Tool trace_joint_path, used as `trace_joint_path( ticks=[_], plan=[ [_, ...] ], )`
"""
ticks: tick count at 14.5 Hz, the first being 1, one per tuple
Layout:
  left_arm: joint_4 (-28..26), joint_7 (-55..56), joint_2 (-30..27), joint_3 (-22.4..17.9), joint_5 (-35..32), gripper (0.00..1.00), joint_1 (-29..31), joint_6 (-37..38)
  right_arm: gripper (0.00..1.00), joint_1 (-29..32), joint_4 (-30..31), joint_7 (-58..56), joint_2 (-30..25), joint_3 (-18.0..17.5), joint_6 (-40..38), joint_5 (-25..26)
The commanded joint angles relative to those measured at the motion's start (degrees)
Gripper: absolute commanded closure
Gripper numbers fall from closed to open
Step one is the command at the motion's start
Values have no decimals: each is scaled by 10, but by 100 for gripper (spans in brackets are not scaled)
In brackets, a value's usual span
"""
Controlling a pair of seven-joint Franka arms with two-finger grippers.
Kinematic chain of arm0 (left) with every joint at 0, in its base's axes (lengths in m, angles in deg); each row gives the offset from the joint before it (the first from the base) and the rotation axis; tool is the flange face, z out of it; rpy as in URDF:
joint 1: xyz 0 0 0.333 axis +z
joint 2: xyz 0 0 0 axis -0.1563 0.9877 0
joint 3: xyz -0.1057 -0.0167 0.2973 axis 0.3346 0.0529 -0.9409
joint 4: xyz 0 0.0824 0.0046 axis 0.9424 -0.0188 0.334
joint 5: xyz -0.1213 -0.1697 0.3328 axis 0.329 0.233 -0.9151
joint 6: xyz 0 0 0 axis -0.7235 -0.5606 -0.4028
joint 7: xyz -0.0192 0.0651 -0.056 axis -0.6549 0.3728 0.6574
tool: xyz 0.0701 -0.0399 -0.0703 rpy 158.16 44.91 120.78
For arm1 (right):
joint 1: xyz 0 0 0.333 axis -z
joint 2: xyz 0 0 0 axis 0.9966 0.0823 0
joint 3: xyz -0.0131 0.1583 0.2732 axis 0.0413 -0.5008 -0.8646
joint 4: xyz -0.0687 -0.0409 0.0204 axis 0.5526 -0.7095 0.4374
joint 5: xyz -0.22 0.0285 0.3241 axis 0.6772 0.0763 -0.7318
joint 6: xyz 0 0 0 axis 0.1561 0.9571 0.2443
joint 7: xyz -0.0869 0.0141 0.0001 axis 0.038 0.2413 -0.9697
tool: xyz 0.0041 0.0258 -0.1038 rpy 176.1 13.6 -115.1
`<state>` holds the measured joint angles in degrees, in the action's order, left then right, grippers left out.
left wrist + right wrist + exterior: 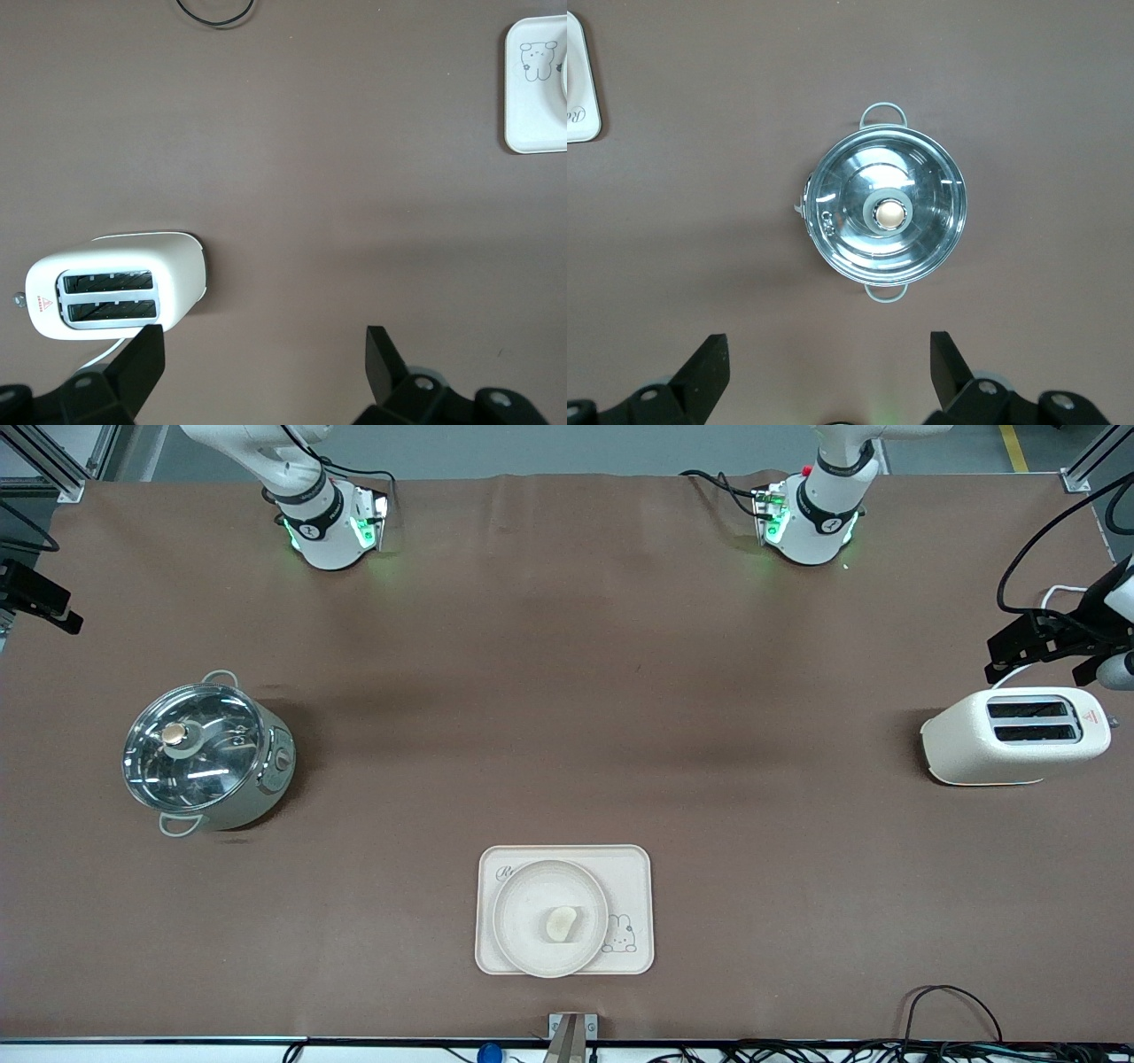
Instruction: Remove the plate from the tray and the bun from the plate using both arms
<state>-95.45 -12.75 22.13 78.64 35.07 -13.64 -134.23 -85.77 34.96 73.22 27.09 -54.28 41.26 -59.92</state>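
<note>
The round cream plate (pixel 523 921) lies on the rectangular rabbit tray (pixel 633 868) near the table's front edge. The small pale bun (pixel 562 923) lies on the plate's middle. Both grippers show at the edges of the front view; the arms' green-lit bases stand at the top. In the left wrist view my left gripper (pixel 266 354) is open and empty, high over bare table beside the toaster (pixel 115 288). In the right wrist view my right gripper (pixel 830 359) is open and empty, high over bare table between its base and the lidded pot (pixel 888 212). Both arms wait.
The steel pot with a glass lid (pixel 205 755) stands toward the right arm's end. The white toaster (pixel 1014 735) stands toward the left arm's end. A tray corner shows in the left wrist view (pixel 532 97) and the right wrist view (pixel 578 88). Cables lie along the front edge.
</note>
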Motion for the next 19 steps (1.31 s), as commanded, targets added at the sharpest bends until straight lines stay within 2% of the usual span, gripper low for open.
trace_joint_path(
  ticks=[1,12,15,19],
  plan=[
    [13,-2,3,1,-13,0,-2,3,0,9,9,-5,-9,-10,1,8],
    [8,2,3,1,-4,0,2,3,0,7,9,-7,-8,-11,1,0],
    [5,0,3,1,-5,0,2,4,0,-31,9,3,-1,-15,15,-25],
    [5,-1,4,1,-5,0,0,6,0,-81,7,45,62,-14,107,-99]
  ],
)
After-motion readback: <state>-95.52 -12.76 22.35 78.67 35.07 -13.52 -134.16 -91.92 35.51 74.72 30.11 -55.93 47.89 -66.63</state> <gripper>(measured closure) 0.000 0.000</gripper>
